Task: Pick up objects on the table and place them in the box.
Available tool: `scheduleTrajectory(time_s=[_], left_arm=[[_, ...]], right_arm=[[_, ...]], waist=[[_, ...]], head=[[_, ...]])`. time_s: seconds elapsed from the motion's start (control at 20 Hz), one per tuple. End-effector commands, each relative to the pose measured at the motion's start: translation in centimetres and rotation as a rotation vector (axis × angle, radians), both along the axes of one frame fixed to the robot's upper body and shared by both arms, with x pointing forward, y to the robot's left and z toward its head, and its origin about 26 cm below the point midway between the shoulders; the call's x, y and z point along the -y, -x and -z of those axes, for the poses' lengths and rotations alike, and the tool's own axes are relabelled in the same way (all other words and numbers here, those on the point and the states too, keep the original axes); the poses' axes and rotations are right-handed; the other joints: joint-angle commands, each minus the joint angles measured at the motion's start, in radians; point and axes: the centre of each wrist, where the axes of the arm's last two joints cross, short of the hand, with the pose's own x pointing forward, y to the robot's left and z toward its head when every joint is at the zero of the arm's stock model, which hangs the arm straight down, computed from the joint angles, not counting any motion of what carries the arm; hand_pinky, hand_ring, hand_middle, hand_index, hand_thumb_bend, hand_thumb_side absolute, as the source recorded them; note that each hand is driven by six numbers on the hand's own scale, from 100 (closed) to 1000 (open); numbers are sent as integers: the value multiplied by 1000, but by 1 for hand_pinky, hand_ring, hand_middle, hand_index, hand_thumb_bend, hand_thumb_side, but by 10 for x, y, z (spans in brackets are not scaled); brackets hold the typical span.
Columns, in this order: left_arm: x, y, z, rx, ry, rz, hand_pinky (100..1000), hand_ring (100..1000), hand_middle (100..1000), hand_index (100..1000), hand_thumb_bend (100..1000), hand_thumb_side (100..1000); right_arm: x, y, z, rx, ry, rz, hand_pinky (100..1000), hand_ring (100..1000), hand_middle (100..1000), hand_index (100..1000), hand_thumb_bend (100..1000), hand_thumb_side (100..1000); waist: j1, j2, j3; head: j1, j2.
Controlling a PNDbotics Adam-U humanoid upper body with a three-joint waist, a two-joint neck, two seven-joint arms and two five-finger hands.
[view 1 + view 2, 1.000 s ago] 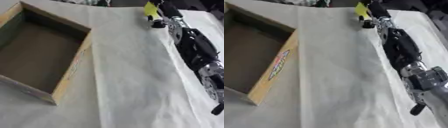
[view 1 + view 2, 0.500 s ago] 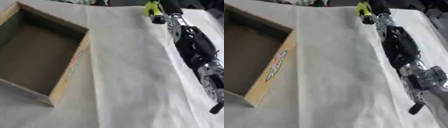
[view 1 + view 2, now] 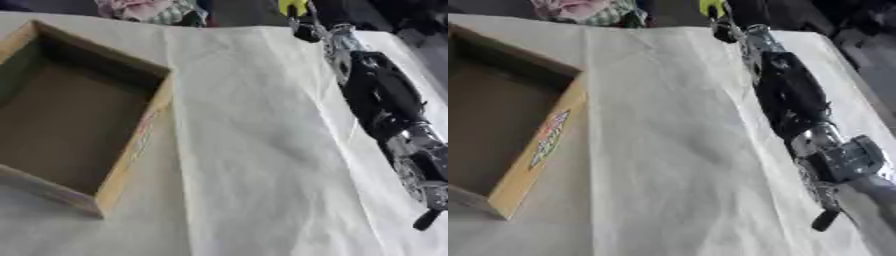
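Note:
An open cardboard box (image 3: 131,145) with a brown inside lies at the left on the white cloth; nothing shows inside it. My right arm (image 3: 381,100) runs up the right side to the far edge of the table. At its end my right hand (image 3: 304,27) is curled round a small yellow object (image 3: 291,6), which sits at the very top of the left eye view and is partly cut off. My left hand shows in neither view.
The white cloth (image 3: 254,150) covers the table between the box and the arm. Coloured fabric (image 3: 588,10) lies beyond the far edge. The table's right edge (image 3: 859,85) runs close beside the arm, with dark floor past it.
The whole picture has shifted, so the camera has moved. The yellow object in my right hand now stands nearer the top edge and farther from the box.

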Motion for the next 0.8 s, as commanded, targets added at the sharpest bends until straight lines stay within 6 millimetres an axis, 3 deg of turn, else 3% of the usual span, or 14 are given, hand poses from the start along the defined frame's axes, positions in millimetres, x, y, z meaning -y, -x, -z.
scheduleTrajectory(time_s=[0.05, 0.1, 0.35, 0.5, 0.8], left_arm=[[0, 3, -5, 27, 2, 1, 477, 840, 764, 802, 429, 921], [1, 3, -5, 26, 3, 3, 478, 840, 764, 802, 393, 904], [3, 3, -3, 21, 12, 8, 482, 834, 760, 801, 397, 895], [5, 3, -4, 24, 20, 19, 485, 830, 758, 801, 400, 890], [10, 3, -5, 26, 39, 50, 487, 826, 756, 801, 403, 884]], right_arm=[[-15, -2, -24, 58, 69, -57, 644, 609, 284, 376, 100, 100], [-24, -5, -27, 66, 86, -88, 644, 609, 275, 376, 100, 100], [-82, -18, -41, 108, 174, -291, 645, 610, 179, 378, 100, 100], [-122, -24, -45, 109, 215, -425, 649, 612, 182, 381, 100, 100], [-204, -34, -27, 16, 272, -690, 660, 619, 217, 391, 100, 100]], waist=[[3, -45, -6], [2, -55, -8], [-4, -111, -16], [-6, -139, -11], [1, -175, 11]], head=[[2, 0], [4, 1], [16, 17], [18, 24], [18, 44]])
